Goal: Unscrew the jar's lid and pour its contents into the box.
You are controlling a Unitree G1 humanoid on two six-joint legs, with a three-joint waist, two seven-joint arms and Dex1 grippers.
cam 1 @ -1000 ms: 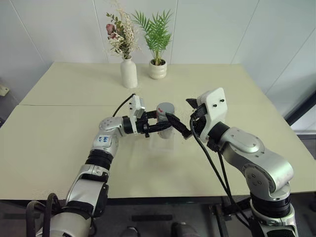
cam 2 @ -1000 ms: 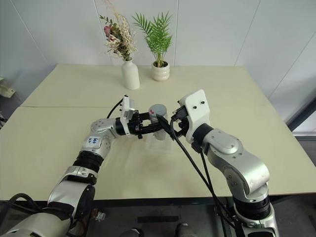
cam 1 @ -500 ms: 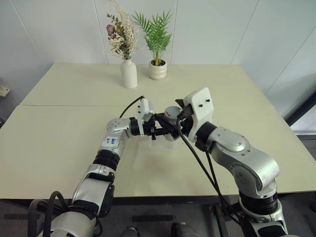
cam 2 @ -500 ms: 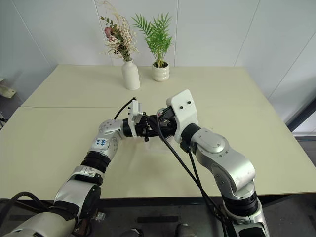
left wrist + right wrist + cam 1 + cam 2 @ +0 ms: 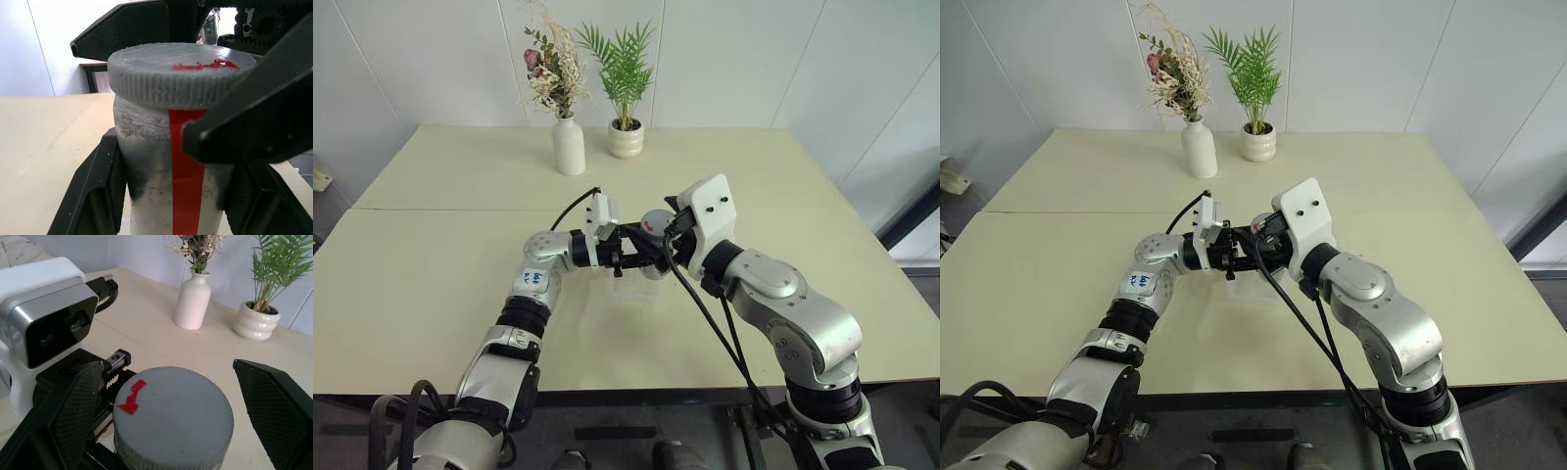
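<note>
While the left gripper [image 5: 171, 196] is clenching the jar [image 5: 166, 171] by its body, holding it upright above the surface [image 5: 431, 284], the right gripper [image 5: 166, 396] is straddling the lid [image 5: 173, 416] with fingers spread and not touching. Unscrewing is just starting: those fingers likely need to be closing on the rim, then twisting.

One table [image 5: 431, 284] carries everything. On it, or held above it — one jar [image 5: 166, 161], closed by one lid [image 5: 173, 413], and one clear box [image 5: 636, 287]. At the far edge stand two containers — one white vase [image 5: 568, 145] with dried flowers and one ribbed pot [image 5: 626, 138] with a green plant. Two grippers are counted: the left gripper [image 5: 641, 257] and the right gripper [image 5: 161, 411].
</note>
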